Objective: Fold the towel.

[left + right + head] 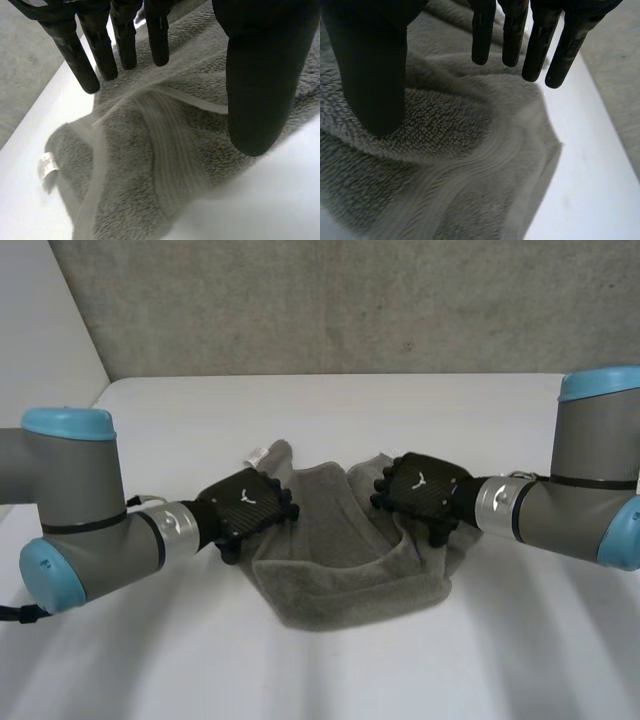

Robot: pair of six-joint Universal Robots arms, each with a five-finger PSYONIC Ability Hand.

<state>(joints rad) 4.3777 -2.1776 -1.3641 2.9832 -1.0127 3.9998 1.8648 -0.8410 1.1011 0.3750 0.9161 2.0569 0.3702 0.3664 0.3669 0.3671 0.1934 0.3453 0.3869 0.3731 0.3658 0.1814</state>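
My left hand (245, 502) is spread wide, fingers straight and thumb apart, holding nothing, over the left corner of the grey towel (340, 575). The towel lies rumpled on the white table (180, 410), under and between both palms. My right hand (425, 490) mirrors this over the right corner, equally wide and empty; I judge each is placed to pinch its corner for the fold.

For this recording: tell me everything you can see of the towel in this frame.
The towel is grey terry with a flat woven band and a small white label at its far left corner. It lies crumpled, unfolded, on the white table. The left hand is over its left end, the right hand over its right end, both open with straight fingers.
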